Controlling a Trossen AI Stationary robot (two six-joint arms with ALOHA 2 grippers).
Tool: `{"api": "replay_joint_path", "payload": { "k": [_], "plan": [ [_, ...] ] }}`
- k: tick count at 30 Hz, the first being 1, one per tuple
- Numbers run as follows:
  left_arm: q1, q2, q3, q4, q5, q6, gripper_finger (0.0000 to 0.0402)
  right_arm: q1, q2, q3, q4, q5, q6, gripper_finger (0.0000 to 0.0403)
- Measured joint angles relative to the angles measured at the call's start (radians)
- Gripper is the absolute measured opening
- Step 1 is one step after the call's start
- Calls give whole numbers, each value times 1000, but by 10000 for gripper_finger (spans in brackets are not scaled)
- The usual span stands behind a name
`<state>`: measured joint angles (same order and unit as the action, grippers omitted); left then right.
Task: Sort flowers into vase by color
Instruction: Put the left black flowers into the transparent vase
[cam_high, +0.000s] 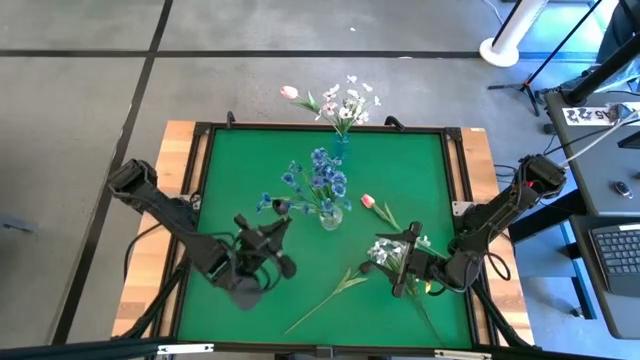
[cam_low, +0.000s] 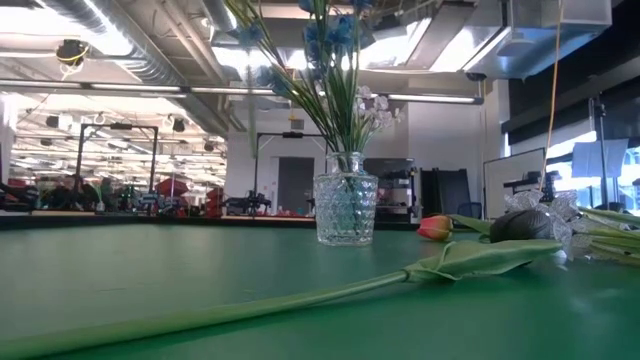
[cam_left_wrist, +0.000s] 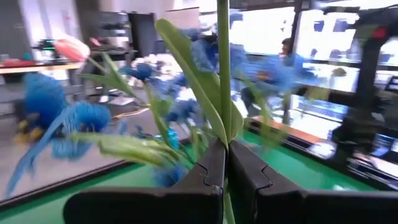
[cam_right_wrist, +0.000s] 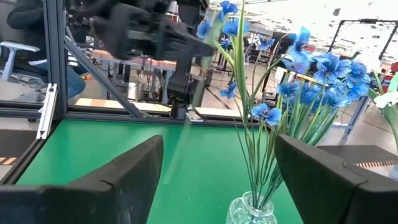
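A tulip stem (cam_left_wrist: 223, 74) is clamped upright between the closed fingers of the left end effector (cam_high: 277, 226), just beside the glass vase (cam_high: 331, 215) of blue flowers at mid-counter (cam_high: 410, 160). A second vase (cam_high: 342, 140) at the far edge holds white sprays and a pink tulip (cam_high: 290, 92). The right end effector (cam_high: 408, 262), fingers apart, hovers over loose stems (cam_high: 345, 283) lying nearby.

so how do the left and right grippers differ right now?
The left gripper is shut on a thin green flower stem, raised beside the clear glass vase of blue flowers. The right gripper is open and empty, facing that vase. Both are dark two-finger grippers over the green table.
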<state>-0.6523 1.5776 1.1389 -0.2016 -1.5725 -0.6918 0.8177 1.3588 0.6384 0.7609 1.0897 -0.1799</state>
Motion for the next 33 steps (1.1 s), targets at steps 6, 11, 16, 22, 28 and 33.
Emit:
{"api": "replay_joint_path", "payload": {
  "k": [6,11,16,22,28,33],
  "plan": [
    [124,0,0,1,0,-1,0,0,0,0,-1,-1,5,307],
    [201,0,0,45,6,-2,0,-1,0,0,-13,-9,19,307],
    [253,0,0,191,198,98,0,-8,0,0,-29,-9,22,307],
    [266,0,0,540,500,489,0,-8,0,0,-30,-10,55,307],
    [232,-2,1,856,427,905,0,-7,0,0,-32,-30,71,307],
    [263,-2,1,868,446,1012,0,-7,0,0,-32,-36,71,307]
  ]
}}
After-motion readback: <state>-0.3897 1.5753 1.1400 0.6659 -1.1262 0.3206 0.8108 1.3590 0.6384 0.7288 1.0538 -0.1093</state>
